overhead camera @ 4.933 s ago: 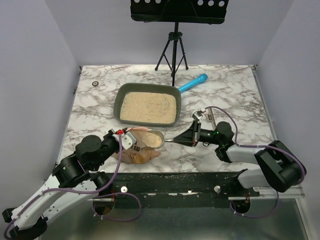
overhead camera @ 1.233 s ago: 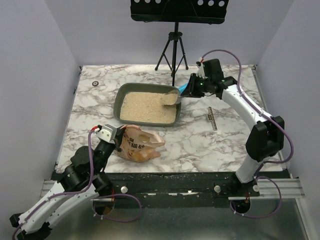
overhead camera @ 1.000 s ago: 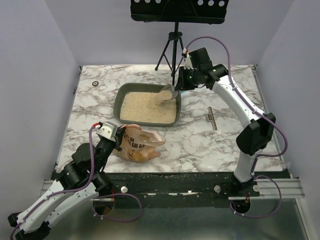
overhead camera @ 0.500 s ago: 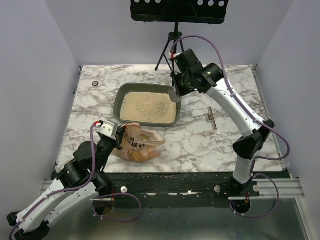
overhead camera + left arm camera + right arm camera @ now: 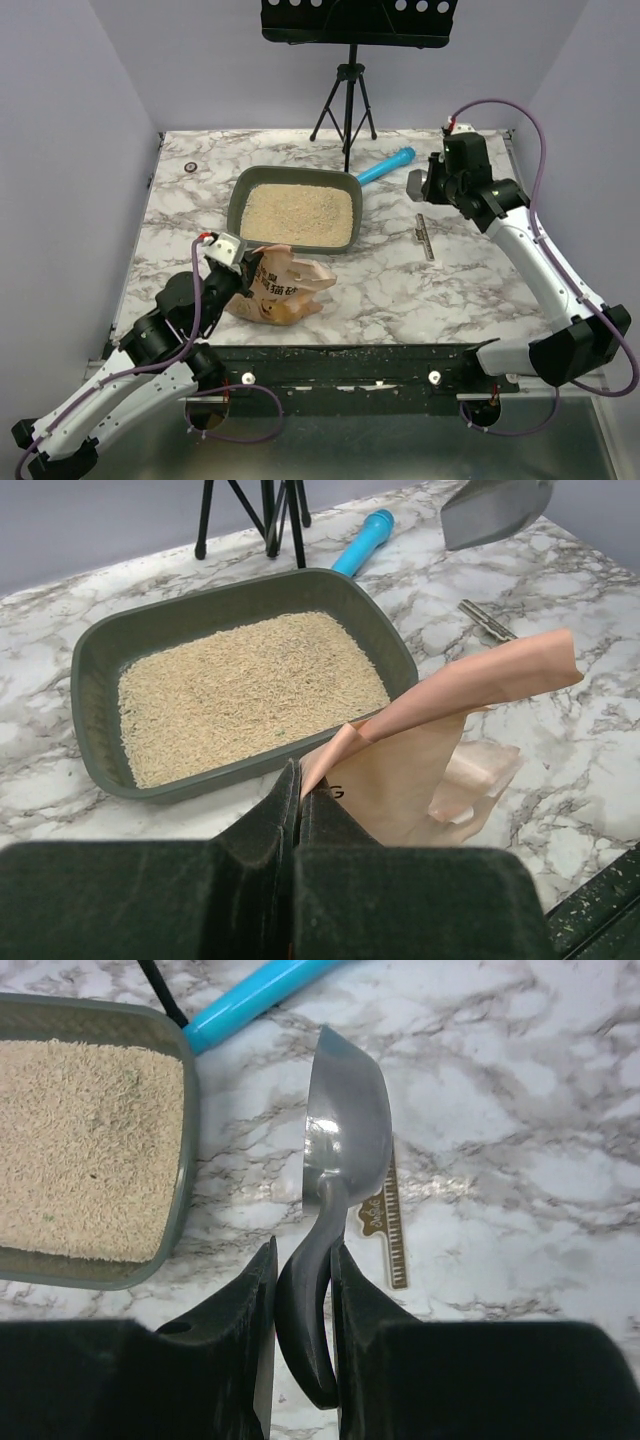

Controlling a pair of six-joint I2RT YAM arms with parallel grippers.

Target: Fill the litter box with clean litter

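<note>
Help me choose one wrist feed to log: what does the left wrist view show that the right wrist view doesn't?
Only left wrist: the orange-pink bag pinched in the left gripper, the tripod legs, and the whole litter box. Only right wrist: the right gripper clamped on the handle of the scoop. Both: the clean litter in the box, the blue tube, the scoop's bowl and the small metal strip.

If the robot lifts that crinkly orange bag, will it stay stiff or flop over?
Probably floppy: the bag is creased, and its top flap bends over where the left gripper pinches it. It likely sags rather than stands, though the left gripper now holds it upright by its top edge. It looks fairly bulky, but perhaps light.
</note>
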